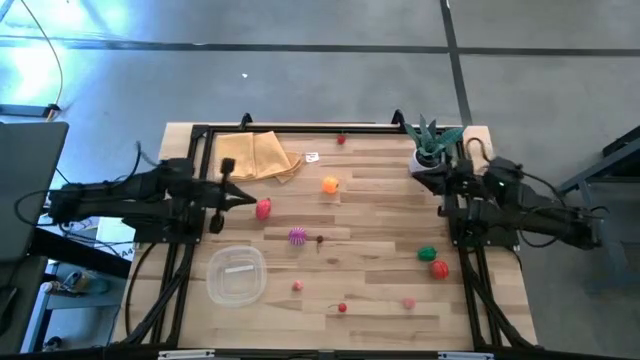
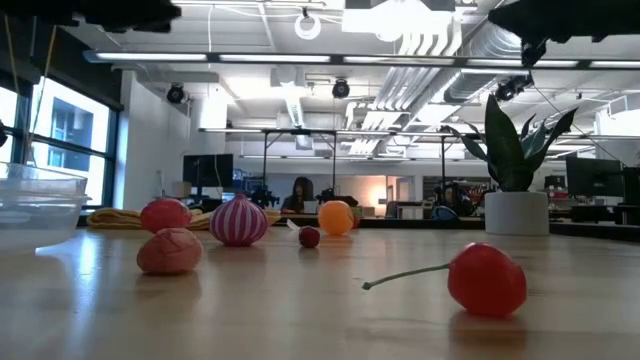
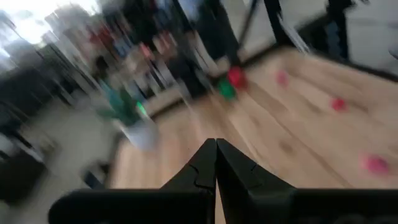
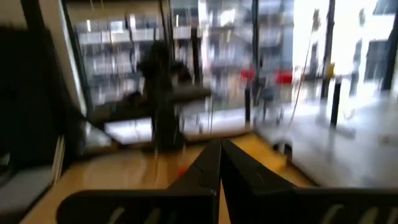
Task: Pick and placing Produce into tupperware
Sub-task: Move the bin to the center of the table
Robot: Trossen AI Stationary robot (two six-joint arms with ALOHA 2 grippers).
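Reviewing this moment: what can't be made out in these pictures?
- Tupperware: low view, cut by the picture's edge; contents unclear.
- Small white tag by the cloth: high view, too small to read.
- Red and green produce: left wrist view, too blurred to name.
- Room: right wrist view, blurred.

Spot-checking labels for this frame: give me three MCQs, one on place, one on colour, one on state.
1. Where does the tupperware sit?
A. beside the potted plant
B. near the table's front edge, left arm's side
C. on the yellow cloth

2. What colour is the fruit nearest the left gripper?
A. red
B. green
C. orange

3. What does the tupperware hold?
A. several fruits
B. the cloth
C. no produce

Answers: 1 B, the high view shows it front-left. 2 A, the red fruit lies just beside the shut fingertips. 3 C, every fruit lies on the table.
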